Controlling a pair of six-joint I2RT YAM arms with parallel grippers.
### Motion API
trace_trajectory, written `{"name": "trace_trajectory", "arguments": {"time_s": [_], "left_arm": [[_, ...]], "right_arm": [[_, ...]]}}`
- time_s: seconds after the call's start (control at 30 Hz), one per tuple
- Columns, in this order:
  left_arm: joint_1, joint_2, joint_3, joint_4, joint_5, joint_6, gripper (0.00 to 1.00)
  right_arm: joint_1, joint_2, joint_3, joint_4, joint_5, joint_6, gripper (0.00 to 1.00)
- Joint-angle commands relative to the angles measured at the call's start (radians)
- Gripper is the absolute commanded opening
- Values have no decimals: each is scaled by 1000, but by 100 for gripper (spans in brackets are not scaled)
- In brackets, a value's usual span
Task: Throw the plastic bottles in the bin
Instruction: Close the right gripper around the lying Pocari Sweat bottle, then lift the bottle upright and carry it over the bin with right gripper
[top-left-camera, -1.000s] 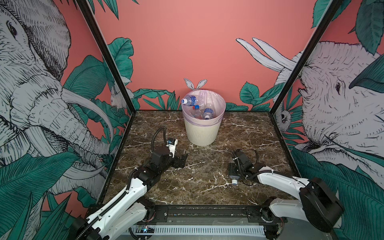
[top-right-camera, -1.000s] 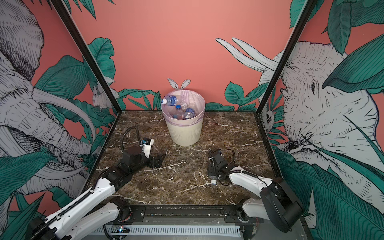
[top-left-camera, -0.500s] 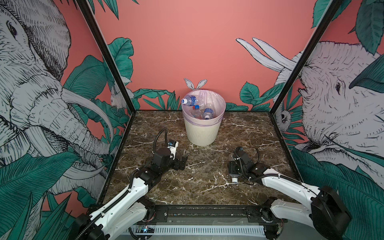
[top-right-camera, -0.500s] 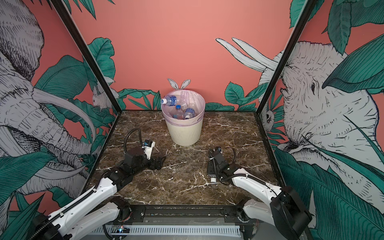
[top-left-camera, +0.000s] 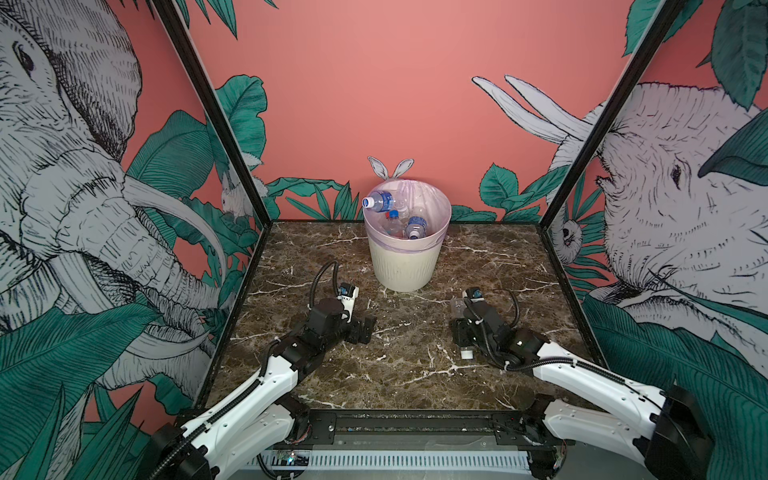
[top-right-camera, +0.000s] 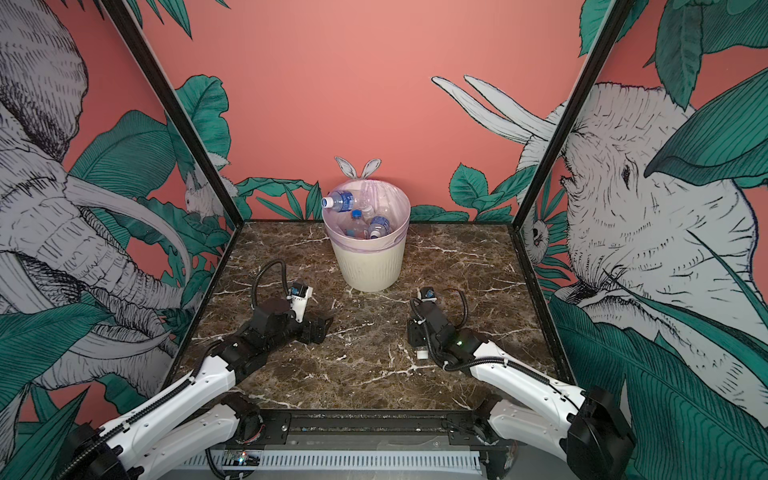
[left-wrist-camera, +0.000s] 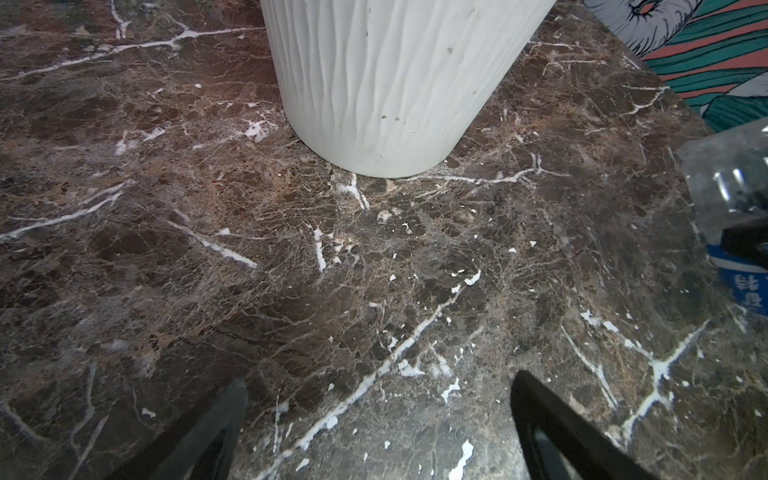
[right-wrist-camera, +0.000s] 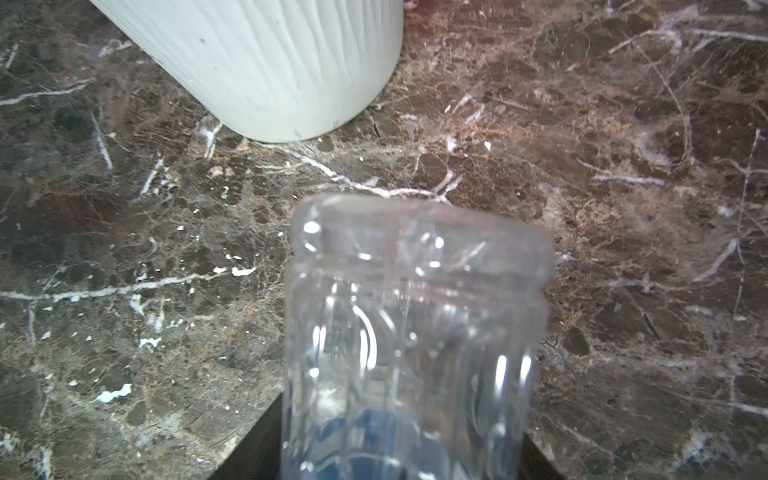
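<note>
The dark brown, white-veined marble tabletop (top-left-camera: 415, 374) fills the floor in both top views. At its far middle the round cream-white ribbed plastic bin (top-left-camera: 405, 270) stands upright, with a pale lilac bag liner (top-left-camera: 440, 216) folded over its rim. Clear plastic bottles with blue labels lie inside it. A leaning bottle (top-left-camera: 380, 200) pokes its white cap over the left of the rim, and a second bottle (top-left-camera: 415, 227) sits deeper with its cap down. Their print is too small to read. The black left gripper (top-left-camera: 365, 330) hangs low near the bin's front left, its jaws wide apart over bare marble. The black right gripper (top-left-camera: 461, 332), front right of the bin, has its jaws pressed against both sides of a clear ridged bottle (right-wrist-camera: 415, 332). This bottle's base points toward the bin and its white cap (top-left-camera: 466, 353) points away. Its blue label (left-wrist-camera: 744, 286) carries white characters, cut off and unreadable.
</note>
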Motion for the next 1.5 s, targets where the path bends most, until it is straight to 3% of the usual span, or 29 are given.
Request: {"name": "trace_trajectory", "arguments": {"time_s": [0.0, 0.6, 0.8, 0.9, 1.0, 1.17, 1.3, 1.33, 1.4, 1.47], "left_arm": [[-11, 0, -12, 12, 2, 8, 100], [-92, 48, 17, 19, -41, 30, 100], [-93, 52, 21, 15, -44, 39, 100], [-93, 44, 19, 12, -45, 40, 100], [-92, 27, 8, 11, -47, 35, 99], [-93, -10, 3, -29, -46, 24, 100], [-93, -59, -12, -63, -48, 5, 100], [-93, -74, -14, -73, -50, 1, 100], [-93, -100, -21, -85, -55, -5, 100], [-117, -125, -26, -95, -62, -7, 100]], "right_arm": [[35, -34, 51, -31, 70, -15, 42], [166, -181, 136, -34, 185, -111, 42], [172, -136, 282, -58, 188, -189, 43], [167, -61, 430, -67, 177, -255, 44], [132, 85, 652, -87, 136, -337, 44], [-51, 469, 1215, -181, -42, -378, 44], [-134, 920, 1903, -480, -83, -367, 87], [-139, 1024, 2109, -581, -81, -360, 92], [-142, 1161, 2366, -688, -83, -352, 98], [-142, 1164, 2372, -683, -74, -343, 99]]}}
